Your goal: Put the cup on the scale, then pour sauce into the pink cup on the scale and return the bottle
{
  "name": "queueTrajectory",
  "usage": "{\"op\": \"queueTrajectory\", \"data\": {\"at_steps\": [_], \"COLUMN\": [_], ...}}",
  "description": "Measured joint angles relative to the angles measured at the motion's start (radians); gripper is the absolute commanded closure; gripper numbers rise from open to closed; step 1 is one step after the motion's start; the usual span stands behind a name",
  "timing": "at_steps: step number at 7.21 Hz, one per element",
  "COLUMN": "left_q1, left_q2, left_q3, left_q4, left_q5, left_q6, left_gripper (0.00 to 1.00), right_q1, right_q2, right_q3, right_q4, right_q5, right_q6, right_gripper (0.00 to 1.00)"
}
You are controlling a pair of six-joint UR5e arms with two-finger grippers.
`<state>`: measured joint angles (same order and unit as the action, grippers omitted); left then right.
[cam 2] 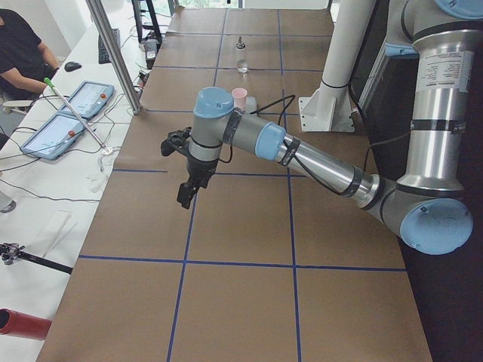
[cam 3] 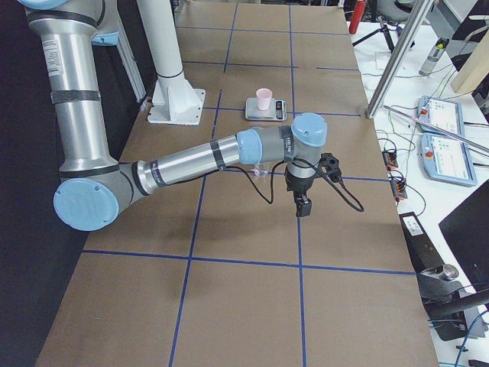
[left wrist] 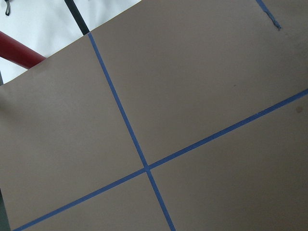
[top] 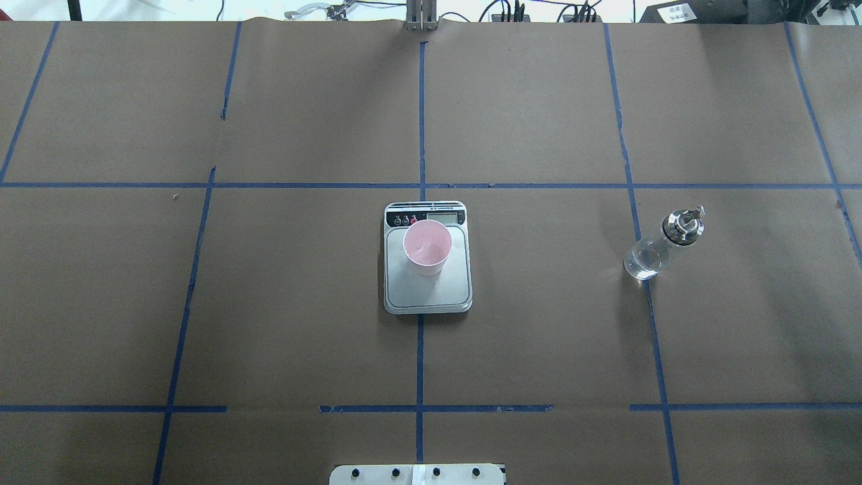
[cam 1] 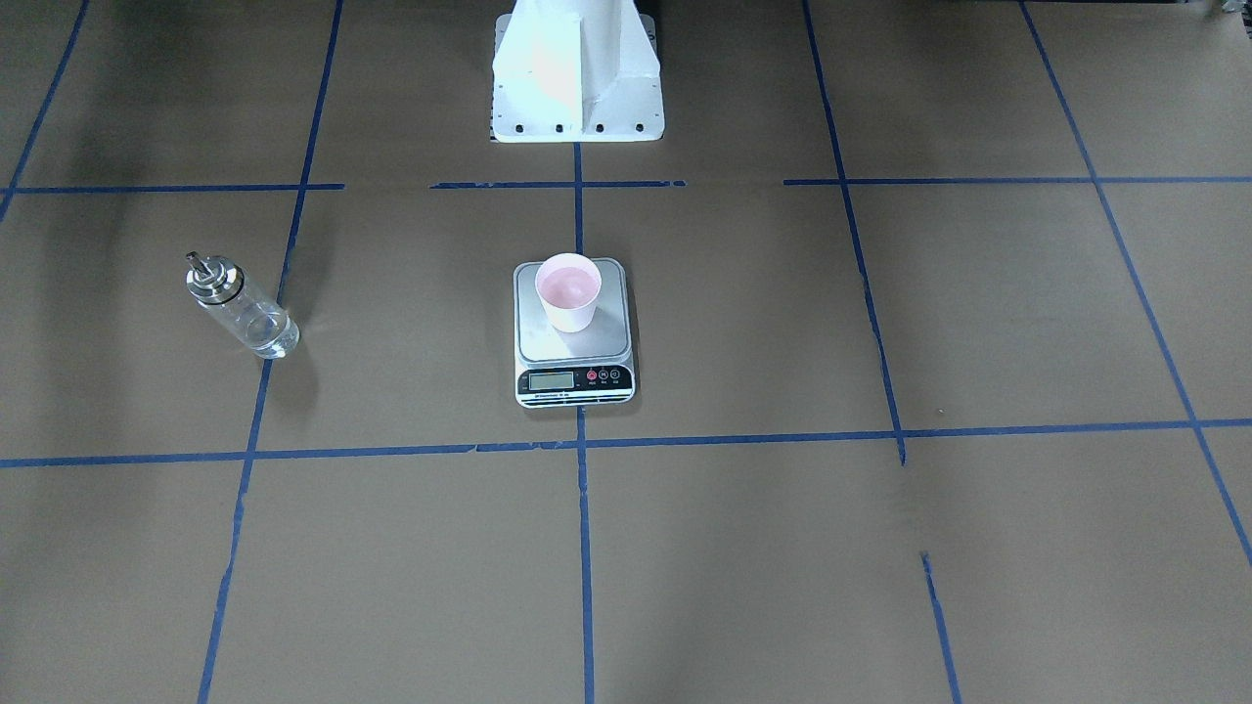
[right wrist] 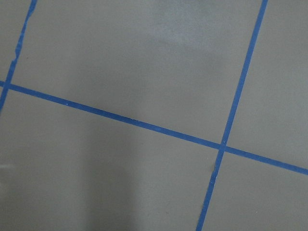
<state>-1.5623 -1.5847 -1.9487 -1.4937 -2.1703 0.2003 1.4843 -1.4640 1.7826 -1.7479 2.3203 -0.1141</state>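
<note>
The pink cup (cam 1: 568,290) stands upright on the silver platform of the scale (cam 1: 574,383) at the table's middle; it also shows in the overhead view (top: 427,246). The clear glass bottle (top: 663,244) with its metal spout stands upright on the robot's right side, apart from the scale, with a little clear sauce (top: 640,264) at its bottom. My left gripper (cam 2: 185,197) hangs over bare paper, far from the scale. My right gripper (cam 3: 303,206) hangs near the bottle's side of the table. Both show only in the side views, and both are open. Both wrist views show paper and tape.
Brown paper with blue tape lines covers the table. The white robot pedestal (cam 1: 577,78) stands at the robot's edge. A side table with two tablets (cam 2: 72,113) and cables, and a seated person (cam 2: 19,45), lie beyond the far edge.
</note>
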Motion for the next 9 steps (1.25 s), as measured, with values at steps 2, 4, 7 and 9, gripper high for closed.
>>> {"op": "queueTrajectory", "data": {"at_steps": [2, 4, 7, 9], "left_q1": [-0.047, -0.062, -0.064, -0.064], "left_q2": [-0.007, 0.008, 0.058, 0.063], "left_q3": [0.116, 0.225, 0.263, 0.272], "left_q4": [-0.002, -0.007, -0.01, -0.009], "left_q5": [-0.032, -0.114, -0.135, -0.136], "left_q6": [0.072, 0.094, 0.107, 0.108], "left_gripper": [0.0, 0.0, 0.0, 0.0], "right_q1": [-0.002, -0.009, -0.003, 0.02], "right_q2": [-0.002, -0.019, -0.06, -0.086], "right_q3": [-0.009, -0.023, -0.1, -0.125], "right_q4": [0.015, 0.017, 0.017, 0.018], "right_q5": [-0.009, -0.033, 0.016, 0.062], "right_q6": [-0.008, -0.008, -0.005, -0.006], "right_gripper": [0.0, 0.0, 0.0, 0.0]}}
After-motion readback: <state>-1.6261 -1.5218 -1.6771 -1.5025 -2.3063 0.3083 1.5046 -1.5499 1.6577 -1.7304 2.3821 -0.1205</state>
